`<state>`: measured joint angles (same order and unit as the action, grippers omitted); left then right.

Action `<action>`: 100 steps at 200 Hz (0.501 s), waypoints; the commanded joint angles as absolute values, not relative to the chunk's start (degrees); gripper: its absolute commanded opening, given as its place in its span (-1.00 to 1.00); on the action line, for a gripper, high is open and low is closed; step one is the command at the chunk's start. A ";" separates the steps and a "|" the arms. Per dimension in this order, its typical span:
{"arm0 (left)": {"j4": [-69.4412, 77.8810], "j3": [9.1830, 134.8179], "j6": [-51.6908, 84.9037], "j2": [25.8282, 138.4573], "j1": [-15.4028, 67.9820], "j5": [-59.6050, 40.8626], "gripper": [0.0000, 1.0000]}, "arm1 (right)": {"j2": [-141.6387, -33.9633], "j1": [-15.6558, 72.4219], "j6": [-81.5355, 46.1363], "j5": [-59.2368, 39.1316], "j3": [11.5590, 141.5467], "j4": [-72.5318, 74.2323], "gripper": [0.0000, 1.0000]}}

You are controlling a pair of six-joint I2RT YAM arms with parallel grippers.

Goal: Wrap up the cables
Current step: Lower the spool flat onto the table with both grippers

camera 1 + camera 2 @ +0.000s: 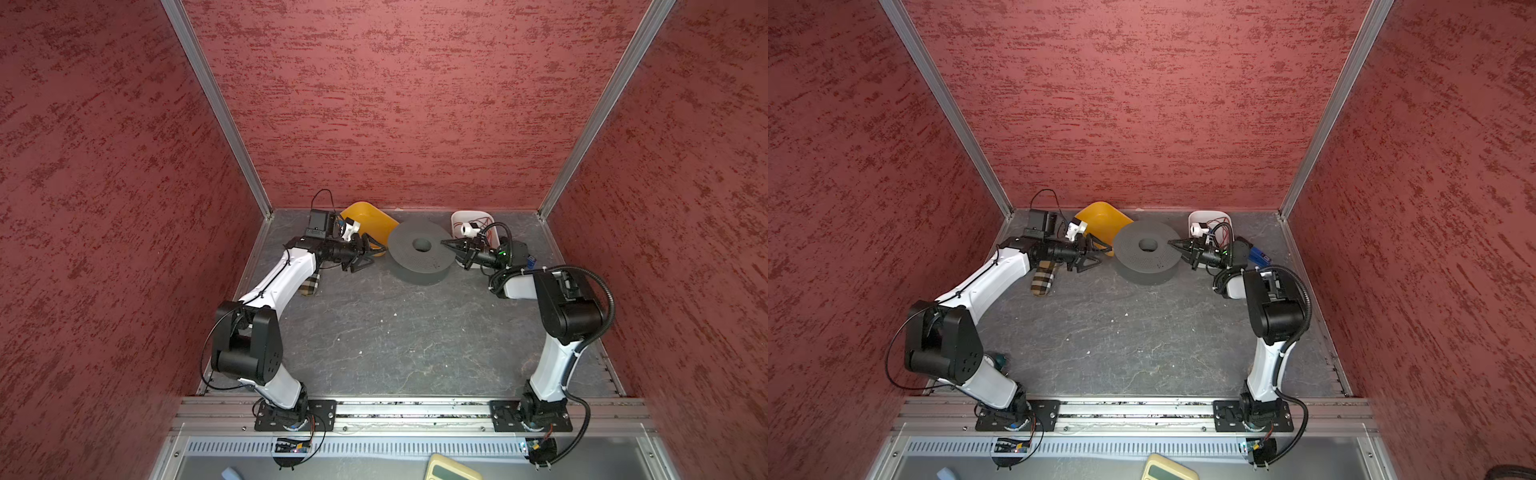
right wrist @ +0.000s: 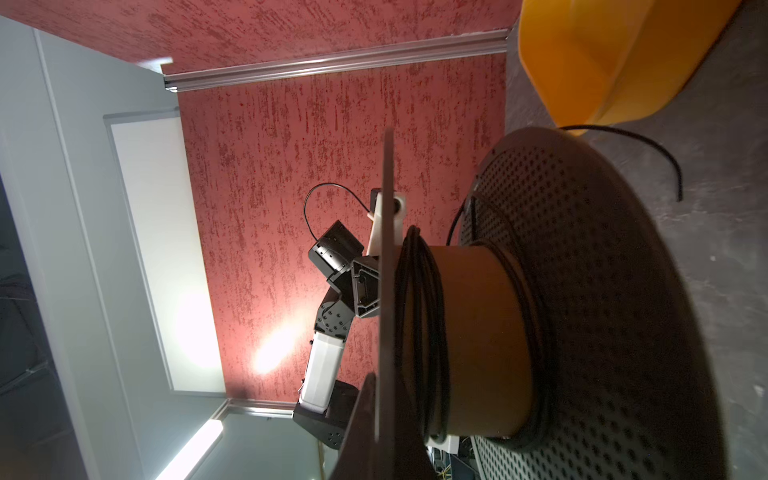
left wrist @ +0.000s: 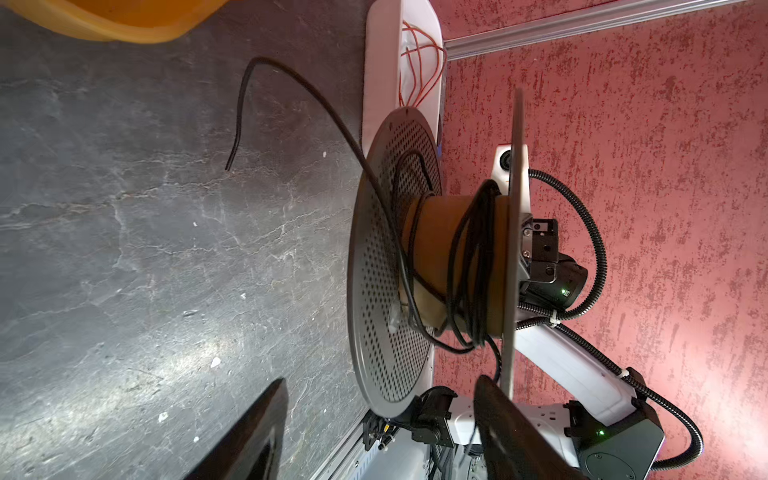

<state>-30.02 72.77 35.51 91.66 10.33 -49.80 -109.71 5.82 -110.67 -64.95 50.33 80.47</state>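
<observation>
Cables [image 3: 469, 257] coil around spool [image 3: 368, 299] just beyond left gripper [image 3: 382, 382].

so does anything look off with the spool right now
yes: the black cable is wound loosely on the grey spool, bunched against one flange with much of the brown core bare, and its free end sticks out past the other flange over the table
</observation>
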 commanded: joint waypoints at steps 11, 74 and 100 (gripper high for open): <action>-32.06 71.42 33.75 89.54 9.84 -48.58 0.44 | -108.50 5.01 -109.46 -61.79 49.45 84.93 -1.00; -34.37 71.27 33.09 90.71 9.67 -46.94 0.43 | -110.04 4.65 -108.13 -62.35 47.68 85.07 -1.00; -34.86 71.28 33.32 91.33 9.67 -46.09 0.40 | -110.34 4.61 -105.49 -62.85 46.15 83.18 -1.00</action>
